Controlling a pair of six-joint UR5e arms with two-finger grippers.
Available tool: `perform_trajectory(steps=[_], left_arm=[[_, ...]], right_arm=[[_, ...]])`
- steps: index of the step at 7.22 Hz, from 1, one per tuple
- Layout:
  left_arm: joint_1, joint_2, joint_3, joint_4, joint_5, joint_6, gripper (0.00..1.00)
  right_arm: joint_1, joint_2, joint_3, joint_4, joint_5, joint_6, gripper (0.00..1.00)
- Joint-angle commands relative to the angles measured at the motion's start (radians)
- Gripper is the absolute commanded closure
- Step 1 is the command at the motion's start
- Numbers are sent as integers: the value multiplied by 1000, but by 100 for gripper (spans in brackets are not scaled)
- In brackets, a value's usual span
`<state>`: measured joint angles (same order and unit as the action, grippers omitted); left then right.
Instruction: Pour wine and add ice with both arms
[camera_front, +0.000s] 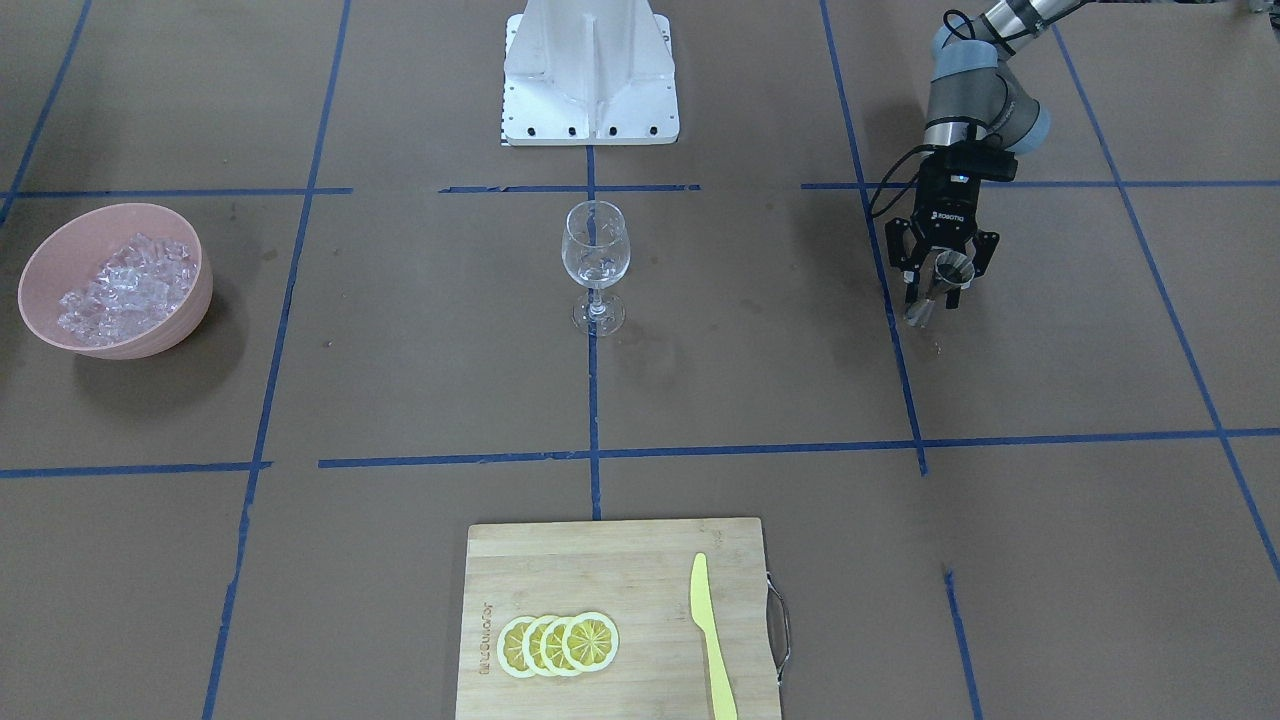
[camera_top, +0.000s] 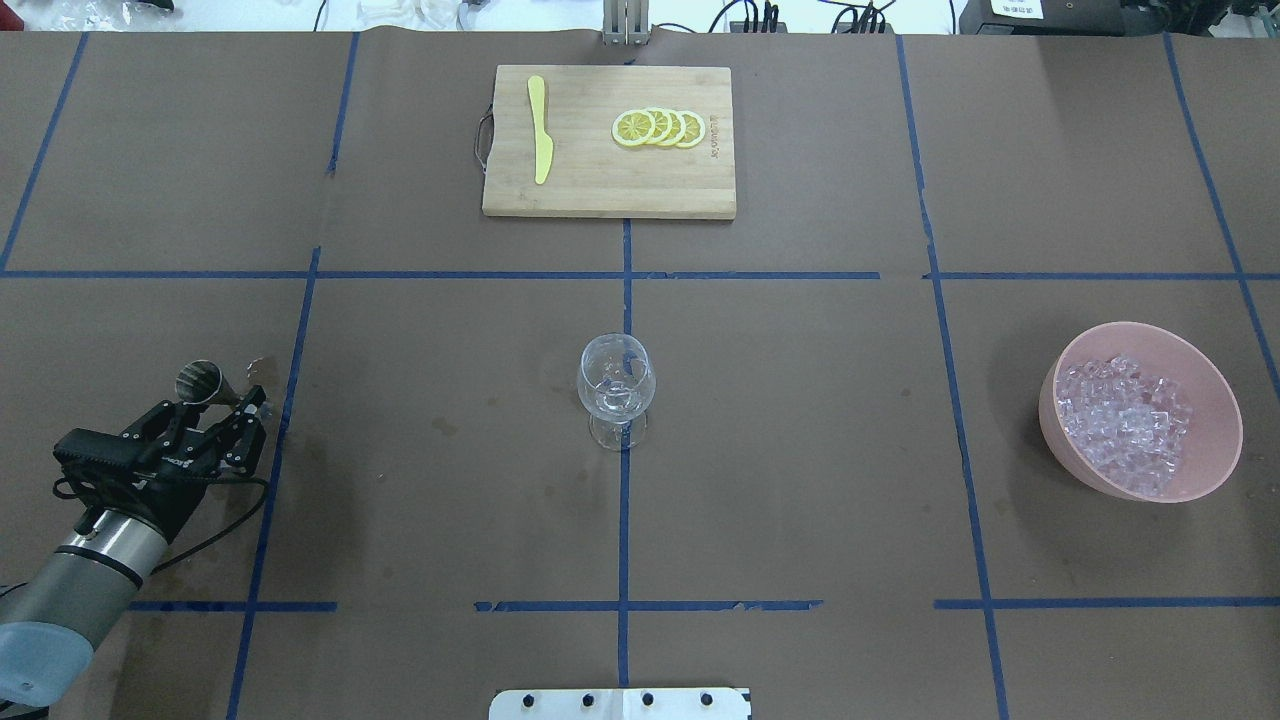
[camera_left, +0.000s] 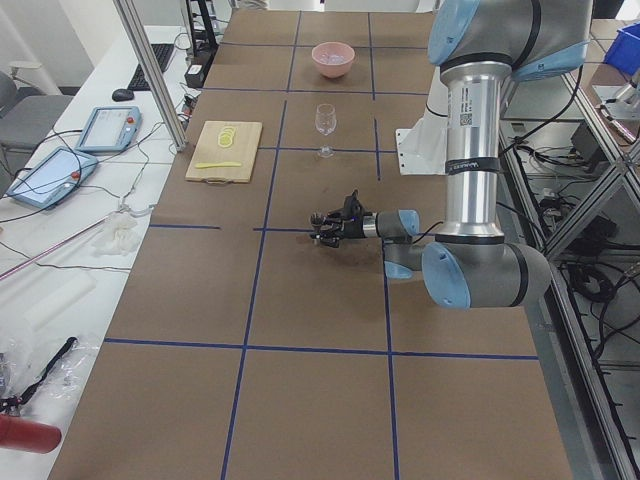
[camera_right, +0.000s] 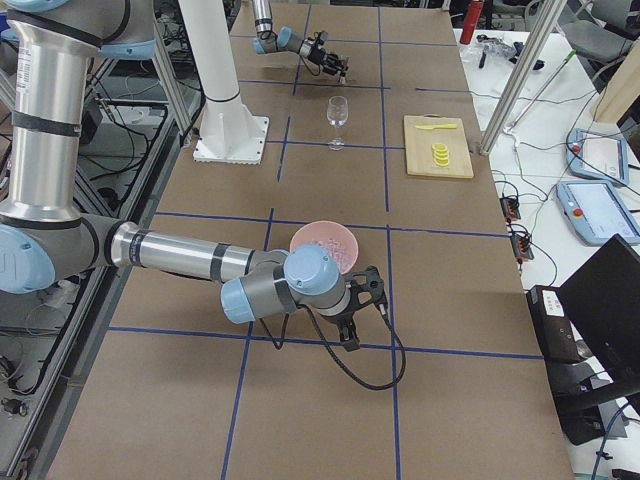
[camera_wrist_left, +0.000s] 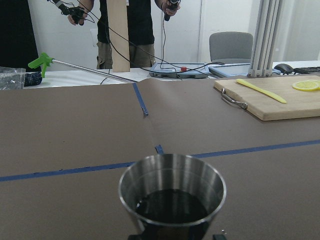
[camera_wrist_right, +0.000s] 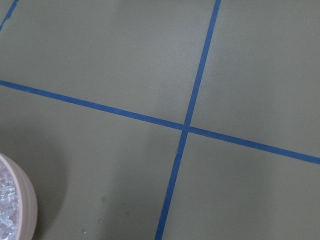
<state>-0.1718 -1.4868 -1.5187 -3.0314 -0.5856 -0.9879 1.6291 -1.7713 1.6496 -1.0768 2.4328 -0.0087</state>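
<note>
Your left gripper (camera_front: 940, 285) was still part open round the small cone-shaped steel measuring cup (camera_wrist_left: 172, 200), which held dark wine well below its rim. It sat at the robot's left end of the table, well apart from the clear stemmed wine glass (camera_front: 596, 250) on the centre tape line, which looked empty of wine. That long carry was your first risk: a quick swing or an early roll of the wrist would have slopped wine onto the brown paper. The glass stood tall on a narrow foot, so a nudge from the cup or a finger could have toppled it. A pour from too high could have missed its narrow mouth.

The ice (camera_front: 125, 285), a heap of small glassy cubes, lay in the round pink bowl (camera_front: 195, 300) at the opposite end. The right gripper (camera_right: 362, 295) hung just beside that bowl; its fingers were spread wide. Cubes so small and slick could have squirted out of a two-finger pinch, and dropped from height they would have splashed the wine. Both arms meeting at the glass risked a clash.
</note>
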Motion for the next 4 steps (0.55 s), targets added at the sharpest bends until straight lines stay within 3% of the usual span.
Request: perform_trajectory(steps=[1,2,4], left_arm=[[0,0,0,-1,7,0,43],[0,0,0,-1,7,0,54],[0,0,0,-1,9,0,100]], right_arm=[[0,0,-1,0,0,-1,0],[0,0,-1,0,0,-1,0],[0,0,-1,0,0,-1,0]])
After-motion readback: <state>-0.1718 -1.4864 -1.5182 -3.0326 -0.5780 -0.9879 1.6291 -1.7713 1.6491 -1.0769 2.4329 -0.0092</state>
